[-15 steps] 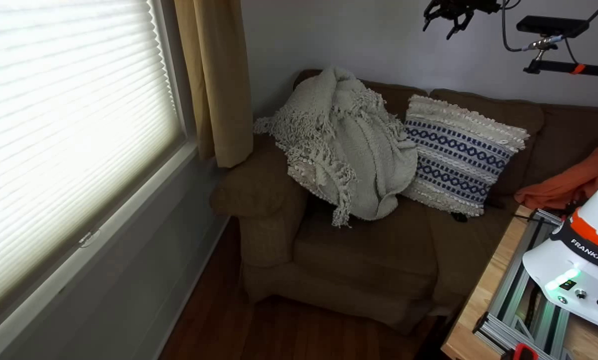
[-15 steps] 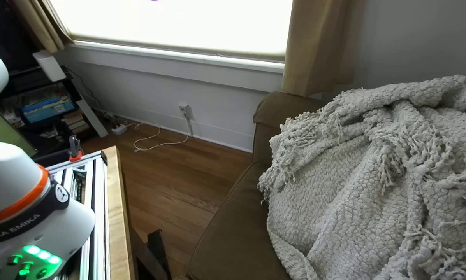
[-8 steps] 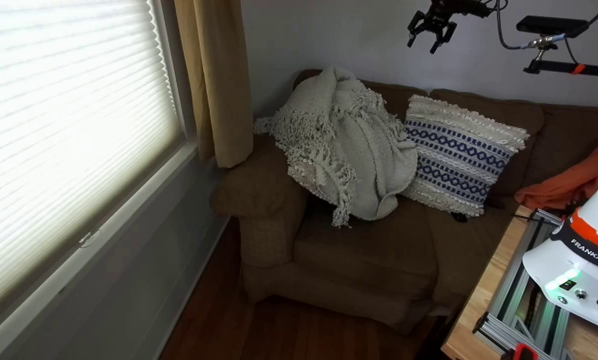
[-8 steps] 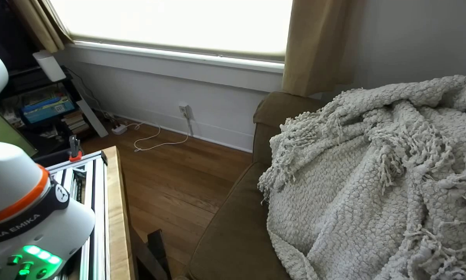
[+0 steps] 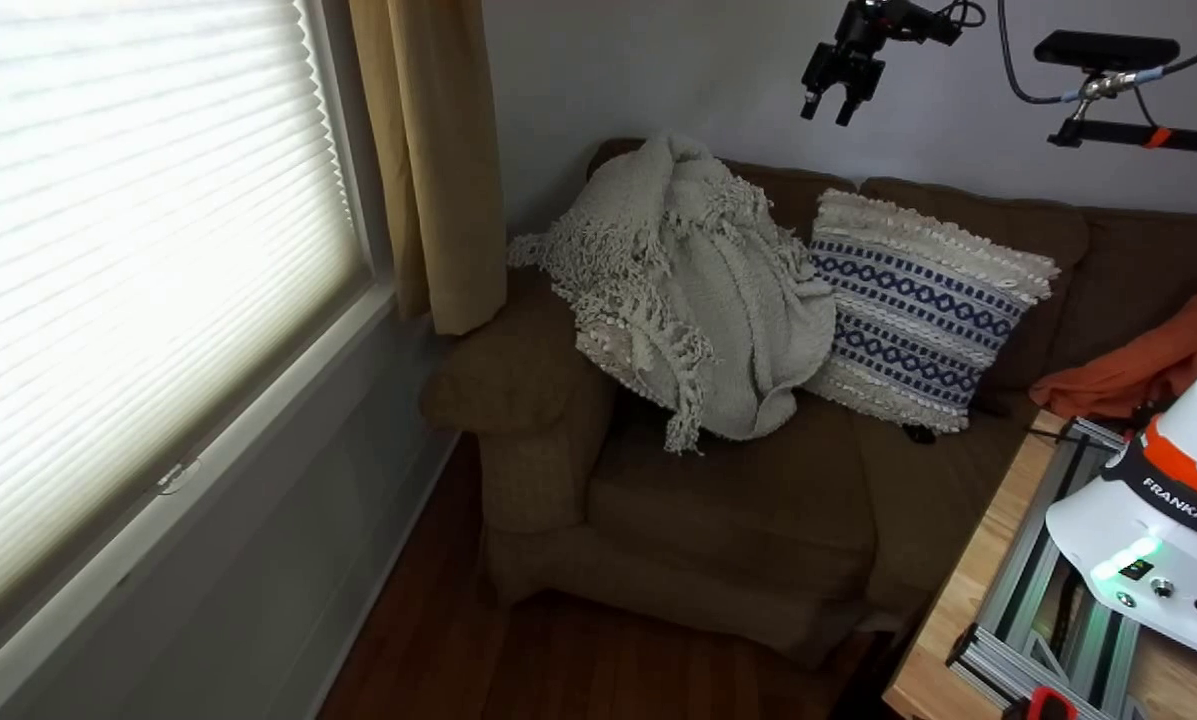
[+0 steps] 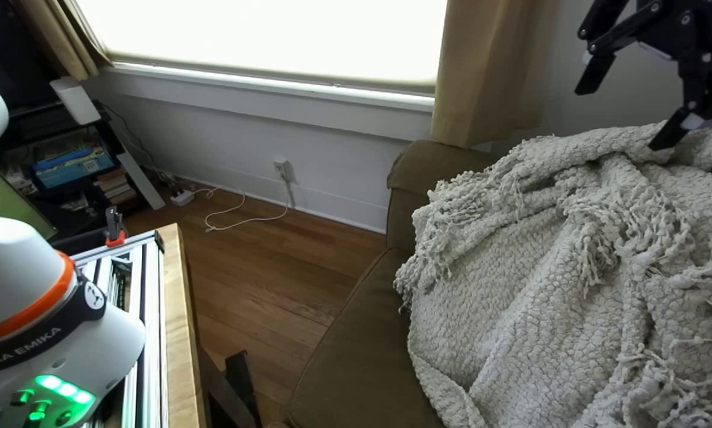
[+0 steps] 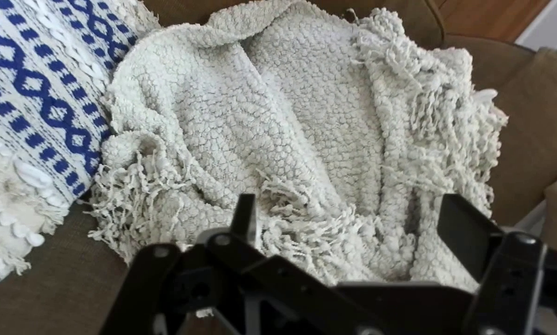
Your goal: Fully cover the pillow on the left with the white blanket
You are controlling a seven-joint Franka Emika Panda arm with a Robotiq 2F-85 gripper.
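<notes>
The off-white, fringed white blanket (image 5: 748, 300) lies heaped over the left end of the sofa. It also shows in an exterior view (image 6: 528, 321) and the wrist view (image 7: 297, 116). The pillow on the left is almost wholly hidden under it. A pale, bobbled patch (image 5: 610, 348) at the blanket's lower left edge seems to be part of it. The look-alike navy-and-white pillow (image 5: 923, 300) leans uncovered beside the blanket, also in the wrist view (image 7: 41, 93). My gripper (image 5: 827, 115) is open and empty, above and behind the blanket; it also shows in an exterior view (image 6: 623, 116) and the wrist view (image 7: 348, 197).
The brown sofa (image 5: 728, 490) has an armrest (image 5: 503, 385) beside the tan curtain (image 5: 448, 180) and window. The robot's wooden table (image 5: 933, 660) stands in front at the right. An orange cloth (image 5: 1148, 355) lies right of the pillow. A camera on a bar (image 5: 1108, 50) hangs upper right.
In the exterior views my gripper has moved left and down, towards the blanket. It stays open. The blanket and the uncovered pillow have not moved.
</notes>
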